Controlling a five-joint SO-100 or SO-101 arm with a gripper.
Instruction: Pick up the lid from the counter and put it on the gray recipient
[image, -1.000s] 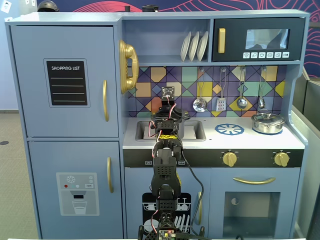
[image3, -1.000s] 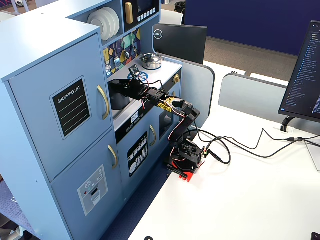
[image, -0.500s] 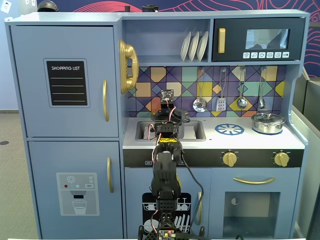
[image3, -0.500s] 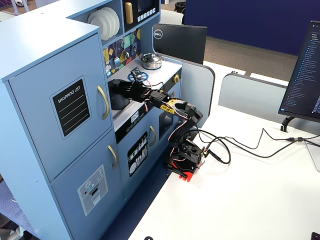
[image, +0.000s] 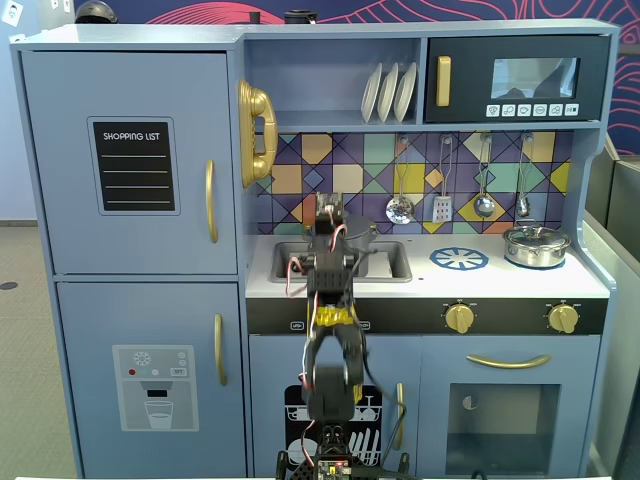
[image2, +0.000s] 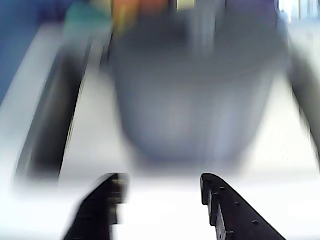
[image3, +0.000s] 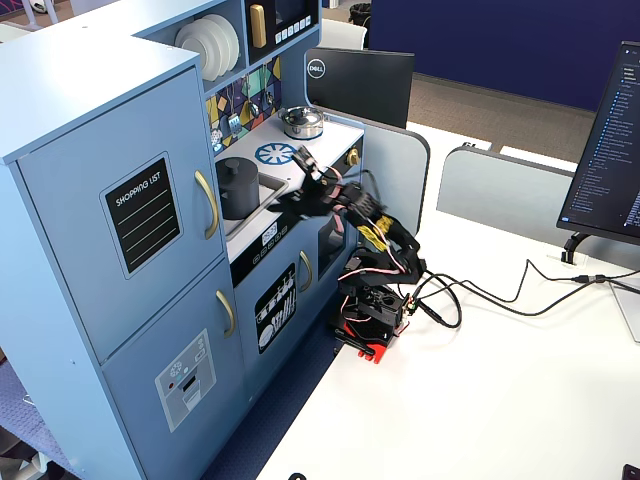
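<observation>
The gray recipient (image3: 238, 190) is a matte dark-gray pot standing in the sink. It fills the blurred wrist view (image2: 200, 95), and a sliver shows behind the arm in a fixed view (image: 364, 236). The lid (image3: 238, 163) seems to lie flat on top of the pot, its small knob upward. The blur hides it in the wrist view. My gripper (image2: 160, 187) is open and empty, just in front of the pot and apart from it. It also shows in both fixed views (image3: 296, 182) (image: 330, 215). Its fingers (image2: 222, 202) stand wide apart over the white counter.
A shiny silver pot (image: 537, 245) with its own lid sits on the right burner. A blue burner mark (image: 459, 259) lies between it and the sink (image: 392, 264). Utensils (image: 400, 208) hang on the tiled back wall. A dark slot (image2: 50, 125) runs left of the pot.
</observation>
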